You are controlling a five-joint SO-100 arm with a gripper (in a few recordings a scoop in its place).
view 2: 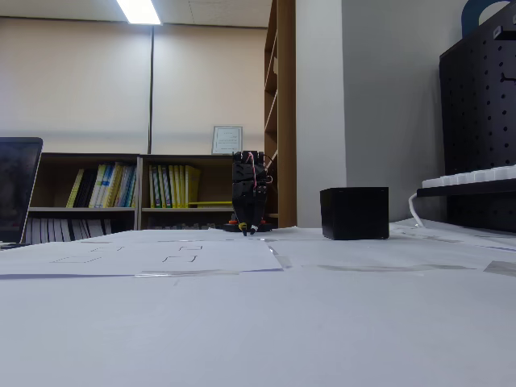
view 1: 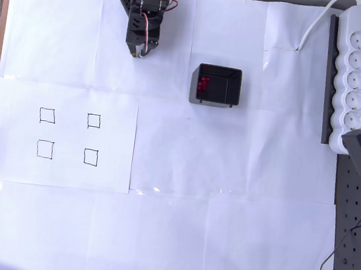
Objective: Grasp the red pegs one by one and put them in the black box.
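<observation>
Overhead view: we see the black two-finger gripper [view 1: 140, 52] of the folded black arm parked near the top edge of the white-papered table [view 1: 223, 214], its tip pointing down over bare paper. Its fingers appear drawn together with nothing between them, though they are small here and we cannot be certain. The small square black plastic box [view 1: 217, 86] sits to the right of the gripper, well apart from it. The tiny dark-red round pegs [view 1: 204, 83] lie clustered against the box's left inner wall; we cannot count them. On the sheet at lower left, the four black-outlined printed squares [view 1: 67, 135] carry no pegs.

Fixed view: the gripper [view 2: 249, 230] hangs low just above the paper, left of the black box [view 2: 354, 213], whose interior is hidden from this low angle.

We judge the task complete or nearly so. Remaining risks: if a peg is still unaccounted for, it could be hidden behind the arm or lost against the dark box wall, and we might miscount. Any sweep of the arm toward the right could nudge the light, thin-walled box and spill the cluster.
</observation>
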